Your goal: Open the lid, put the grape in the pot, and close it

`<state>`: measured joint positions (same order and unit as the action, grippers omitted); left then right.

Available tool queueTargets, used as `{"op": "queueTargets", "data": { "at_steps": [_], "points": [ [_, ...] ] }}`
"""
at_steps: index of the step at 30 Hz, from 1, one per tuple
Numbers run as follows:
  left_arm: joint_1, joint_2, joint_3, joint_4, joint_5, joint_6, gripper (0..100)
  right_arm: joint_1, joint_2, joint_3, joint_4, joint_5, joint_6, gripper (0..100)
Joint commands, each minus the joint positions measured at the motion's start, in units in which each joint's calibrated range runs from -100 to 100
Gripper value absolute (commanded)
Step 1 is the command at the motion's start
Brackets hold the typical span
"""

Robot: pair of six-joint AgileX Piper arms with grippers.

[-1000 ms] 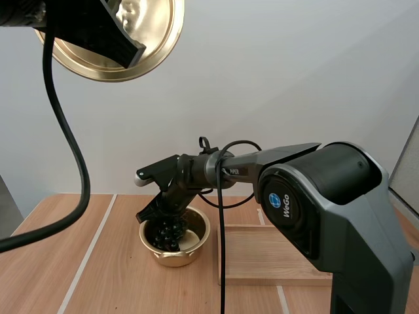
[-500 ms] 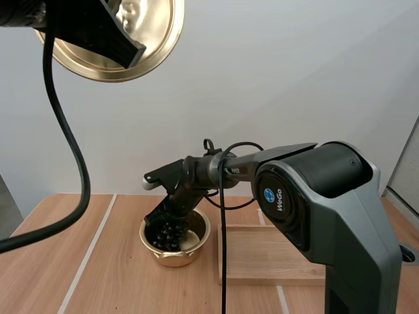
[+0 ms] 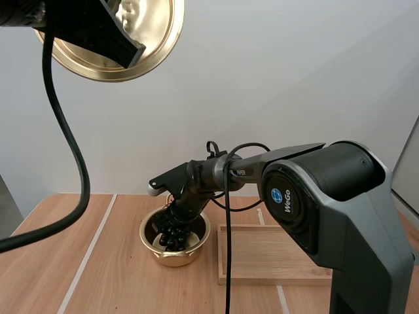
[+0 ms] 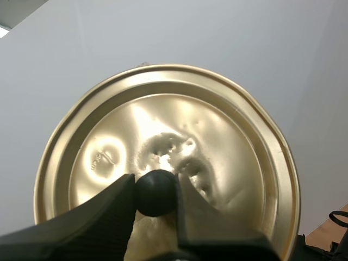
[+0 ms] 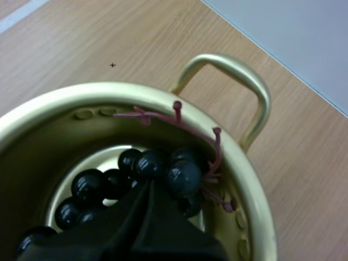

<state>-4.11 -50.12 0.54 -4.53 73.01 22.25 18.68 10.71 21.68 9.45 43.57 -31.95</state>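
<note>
The gold lid (image 3: 154,29) hangs high at the upper left, well above the table. My left gripper (image 3: 131,49) is shut on its black knob (image 4: 155,193), which the two fingertips pinch from both sides against the lid (image 4: 217,141). The gold pot (image 3: 196,243) stands open on the table. My right gripper (image 3: 171,221) reaches down inside it. Its fingers (image 5: 163,228) meet as a dark wedge, tips (image 5: 151,189) pinched in the bunch of dark grapes (image 5: 182,175). The grapes (image 3: 169,237) lie low inside the pot (image 5: 239,179), their red stem against the inner wall.
A wooden tray (image 3: 281,258) lies flat just right of the pot, under my right arm. Bare wooden table (image 3: 85,275) stretches left and in front of the pot. One pot handle (image 5: 247,87) sticks out on the far side.
My right gripper has gone down and a little to the right, reaching deeper into the pot. The left gripper and the lid have stayed still.
</note>
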Motion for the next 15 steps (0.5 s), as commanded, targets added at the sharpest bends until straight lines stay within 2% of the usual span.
{"op": "queueTargets", "data": {
  "at_steps": [1,15],
  "points": [
    [-0.19,-0.17,-0.5,0.06,-0.98,-0.54,0,-0.62,-0.56,1.67,-2.68,6.21,0.64,0],
    [-0.19,-0.17,-0.5,0.06,-2.15,-0.54,0,-0.62,-9.67,1.55,-0.8,5.38,0.64,0]
  ]
}}
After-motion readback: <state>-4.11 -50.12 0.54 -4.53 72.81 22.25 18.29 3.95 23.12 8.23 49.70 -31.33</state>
